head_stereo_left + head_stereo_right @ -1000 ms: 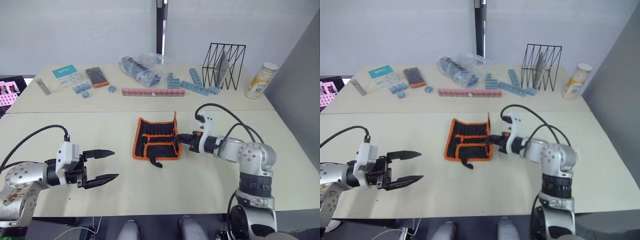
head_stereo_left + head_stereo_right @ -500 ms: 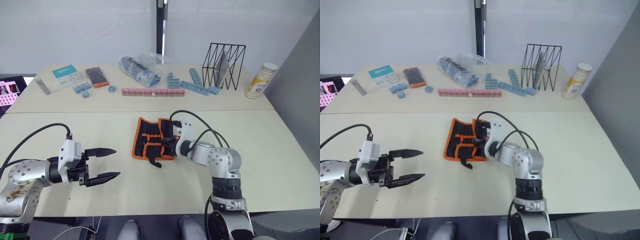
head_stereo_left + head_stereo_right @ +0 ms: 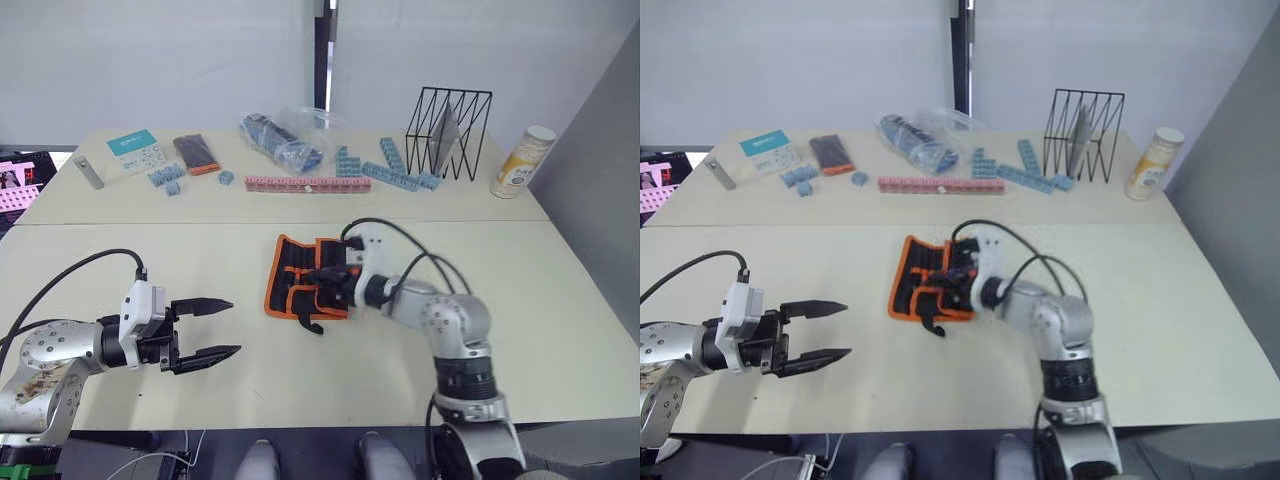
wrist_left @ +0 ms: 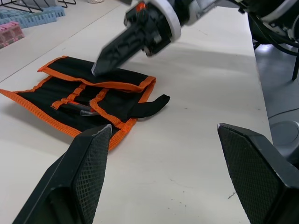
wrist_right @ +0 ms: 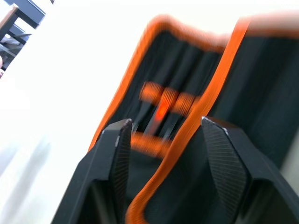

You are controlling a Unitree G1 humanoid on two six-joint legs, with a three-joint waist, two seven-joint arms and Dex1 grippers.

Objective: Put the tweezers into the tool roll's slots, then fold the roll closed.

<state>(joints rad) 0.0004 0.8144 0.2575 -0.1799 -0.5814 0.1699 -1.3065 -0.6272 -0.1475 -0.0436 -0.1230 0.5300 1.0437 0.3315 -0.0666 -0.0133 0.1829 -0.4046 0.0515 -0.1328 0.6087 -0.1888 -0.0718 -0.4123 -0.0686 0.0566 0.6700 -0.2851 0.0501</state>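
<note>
A black tool roll [image 3: 308,280] with orange binding lies at the middle of a pale table [image 3: 560,290], its right side folded partway over. The right gripper [image 4: 105,60] moves above the folded flap, fingers slightly apart. Tweezers [image 4: 77,108] sit in the roll's slots [image 5: 161,105]. The left gripper [image 3: 210,328] hovers left of the roll, well apart from it, fingers spread wide and empty.
</note>
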